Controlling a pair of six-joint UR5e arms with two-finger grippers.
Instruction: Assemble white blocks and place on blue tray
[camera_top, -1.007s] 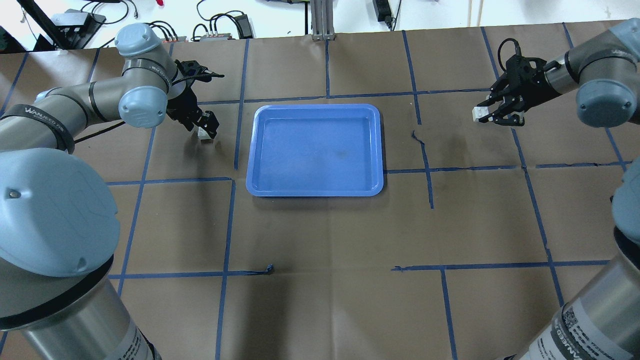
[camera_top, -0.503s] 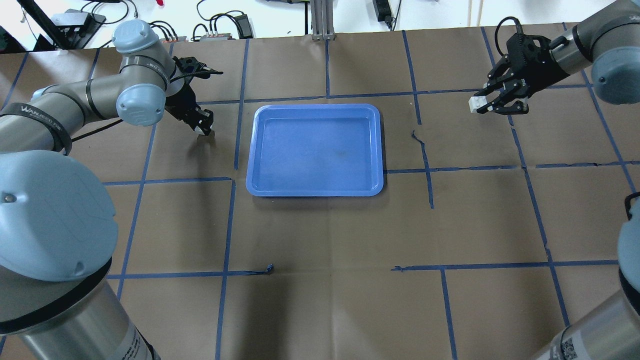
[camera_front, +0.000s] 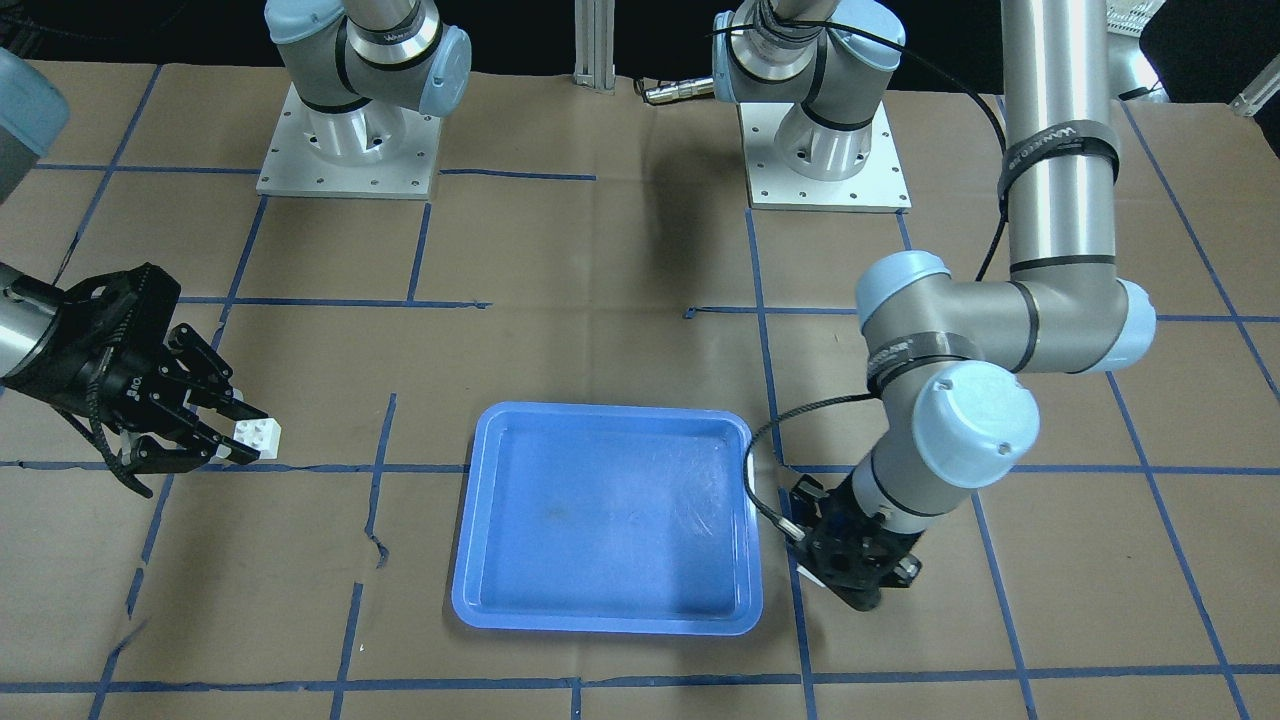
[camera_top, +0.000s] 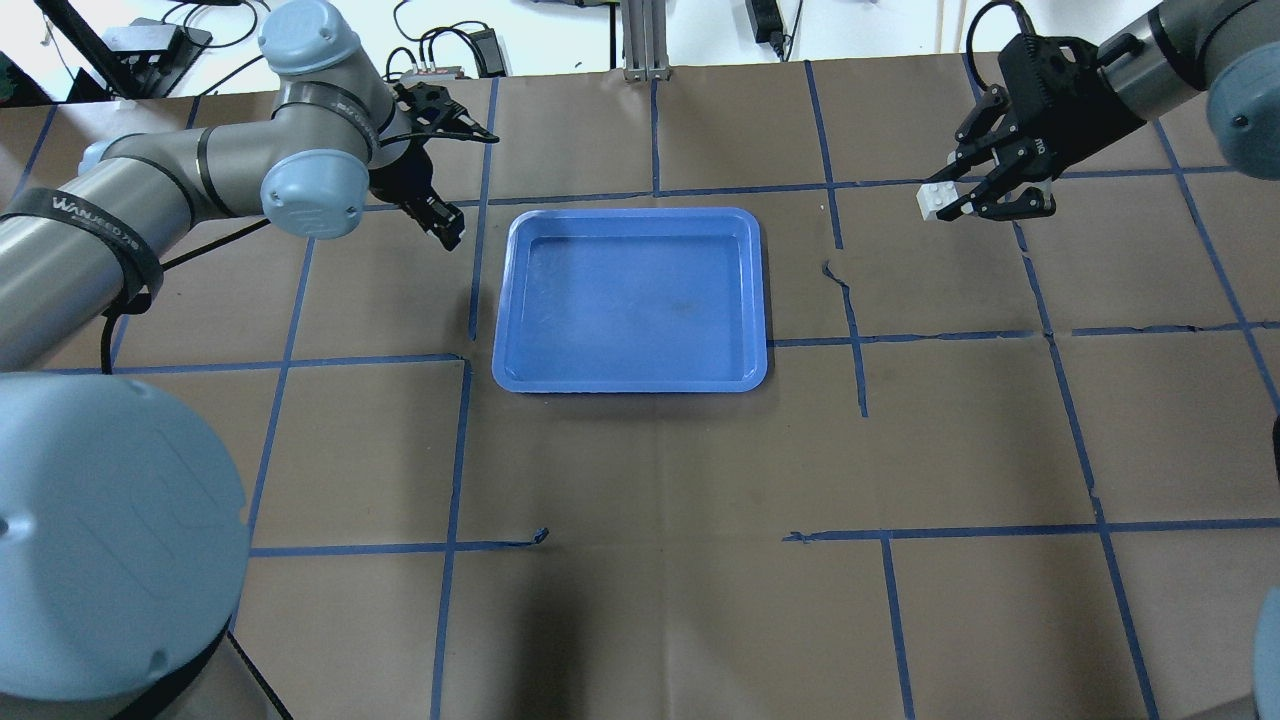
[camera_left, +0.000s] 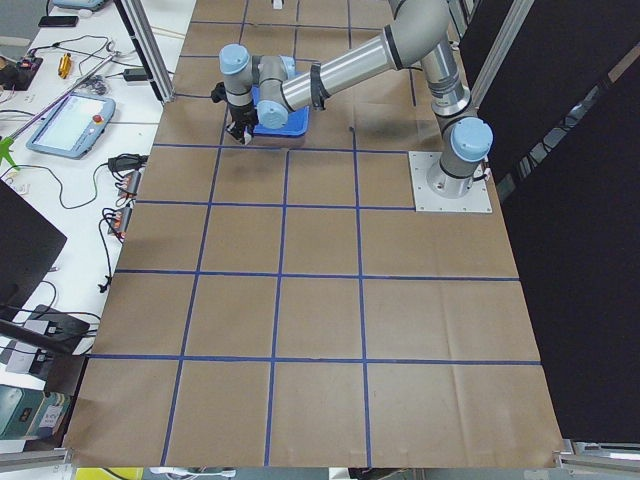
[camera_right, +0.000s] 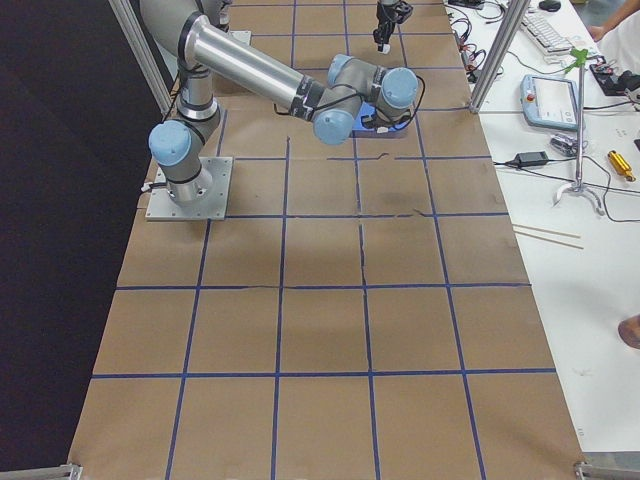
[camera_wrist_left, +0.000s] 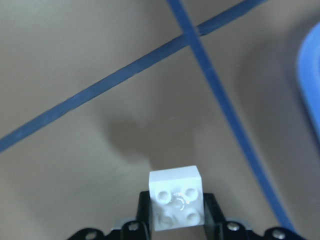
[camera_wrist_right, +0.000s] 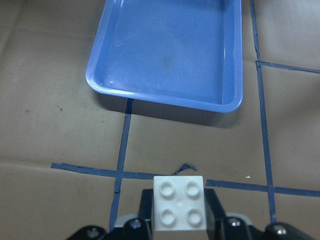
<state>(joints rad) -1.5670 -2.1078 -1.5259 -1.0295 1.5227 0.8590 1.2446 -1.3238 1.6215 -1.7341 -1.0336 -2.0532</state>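
Note:
The blue tray (camera_top: 630, 375) lies at the table's middle, with nothing in it; it also shows in the front view (camera_front: 608, 620) and the right wrist view (camera_wrist_right: 165, 97). My left gripper (camera_top: 447, 226) hangs just off the tray's far left corner, above the paper. It is shut on a white block (camera_wrist_left: 176, 201), studs toward the camera; the overhead view hides this block. My right gripper (camera_top: 952, 203) is raised over the far right of the table, well clear of the tray. It is shut on the other white block (camera_top: 934, 199), which also shows in the front view (camera_front: 256, 437) and the right wrist view (camera_wrist_right: 179, 202).
Brown paper with blue tape lines (camera_top: 860, 340) covers the table. Cables and power supplies (camera_top: 440, 50) lie beyond the far edge. The arm bases (camera_front: 345, 150) stand on the robot's side.
My left gripper has lifted its white block off the table and moved toward the tray's far left corner. My right gripper has risen and shifted slightly toward the tray with its block.

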